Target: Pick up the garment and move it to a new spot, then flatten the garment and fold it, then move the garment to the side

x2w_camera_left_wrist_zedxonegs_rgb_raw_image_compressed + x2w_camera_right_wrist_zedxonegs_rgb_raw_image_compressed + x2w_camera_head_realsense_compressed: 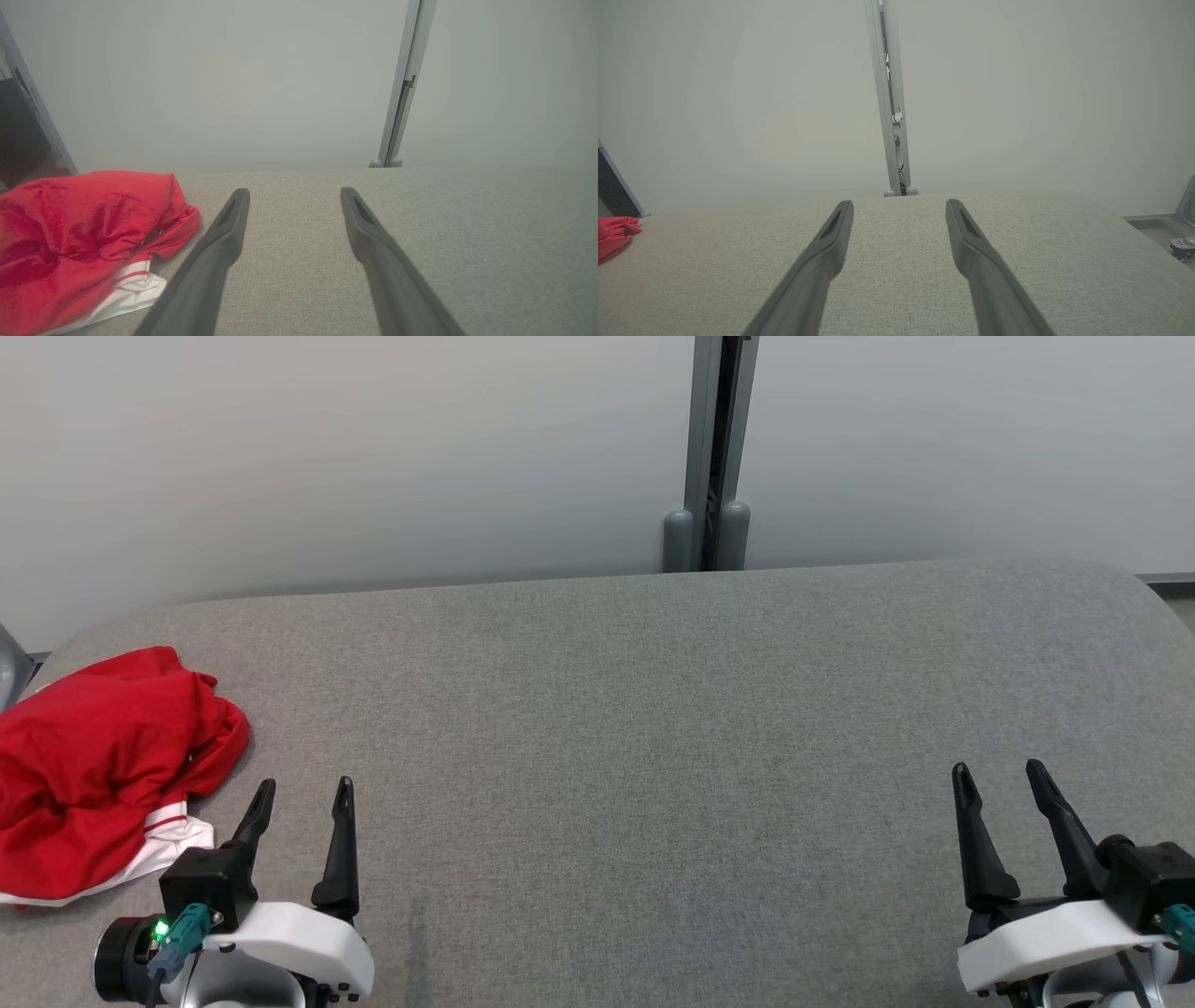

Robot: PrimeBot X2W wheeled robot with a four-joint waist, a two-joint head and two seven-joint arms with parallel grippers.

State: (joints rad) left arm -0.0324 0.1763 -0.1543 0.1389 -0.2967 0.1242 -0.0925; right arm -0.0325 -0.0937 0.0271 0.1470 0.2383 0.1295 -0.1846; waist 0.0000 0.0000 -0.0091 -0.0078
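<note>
Garment: we see the red garment (103, 775) crumpled in a heap at the far left of the table (653, 709), close to its left edge. A white band with red stripes shows along its near side.
Left gripper: our left gripper (305, 784) sits at the lower left of the head view, just beside the garment's right side and apart from it. Its fingers are spread, with bare table between them.
Left wrist view: the garment (79, 233) lies left of our left finger, near it; we cannot tell whether the white band touches the finger.
Right gripper: our right gripper (998, 767) sits at the lower right, well apart from the garment. Its fingers are spread over bare table.
Right wrist view: a red edge of the garment (612, 233) shows at the far left.
Table: grey woven cover, rounded far corners.
Background: a pale wall (327, 457), with a grey post (714, 448) upright behind the table's far edge.
</note>
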